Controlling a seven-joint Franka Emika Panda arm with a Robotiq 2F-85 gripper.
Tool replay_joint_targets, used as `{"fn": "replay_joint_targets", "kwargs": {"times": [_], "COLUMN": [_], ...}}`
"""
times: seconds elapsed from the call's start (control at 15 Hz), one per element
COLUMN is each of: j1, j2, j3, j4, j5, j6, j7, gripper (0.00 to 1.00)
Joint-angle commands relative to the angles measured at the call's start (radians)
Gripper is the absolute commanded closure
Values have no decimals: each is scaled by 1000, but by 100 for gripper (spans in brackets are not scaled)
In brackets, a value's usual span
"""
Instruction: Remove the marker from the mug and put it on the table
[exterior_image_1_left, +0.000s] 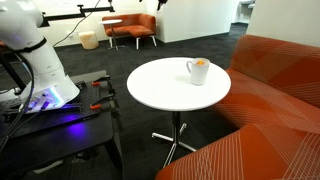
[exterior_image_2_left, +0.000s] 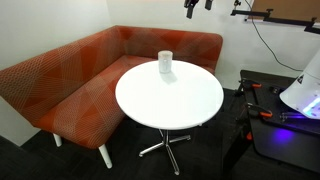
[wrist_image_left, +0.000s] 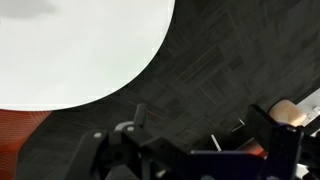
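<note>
A round white table (exterior_image_1_left: 160, 92) on a chrome pedestal stands on dark carpet (wrist_image_left: 230, 70), with a curved orange sofa (exterior_image_2_left: 70, 85) wrapping around its far side. A plain white mug (exterior_image_1_left: 197, 71) stands upright on the tabletop, close to the table's edge nearest the sofa and well away from the edge that faces the black workbench (exterior_image_1_left: 60, 130). In an exterior view, the orange marker (exterior_image_1_left: 200, 62) shows at the mug's rim, inside the mug. The rest of the tabletop around the mug is bare white.

The robot's white base (exterior_image_1_left: 35, 60) sits on the workbench, beside the table. The gripper (exterior_image_2_left: 192, 8) hangs high above the scene at the top edge of an exterior view, well apart from the mug and over the carpet by the table's edge. It has nothing in it. It is small and dark there, but the fingers stand wide apart.

The wrist view looks down on the curved edge of the table and the carpet beside it. Dark, blurred parts of the gripper fill the bottom edge.
</note>
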Motion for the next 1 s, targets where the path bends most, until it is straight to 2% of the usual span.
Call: {"fn": "replay_joint_targets", "kwargs": {"times": [0.0,0.33,0.6,0.8,0.93], "j1": [-13,-32,-67,-100,-120], "j2": [20,63,112,153,171], "j3": [18,2,-12,-19,-19], "j4": [2,15,37,63,74], "j5": [26,122,230,249,258], "j6": [67,132,88,55,75], "j7": [-58,-176,-346,-449,-464], "gripper": [0,0,0,0,0]}}
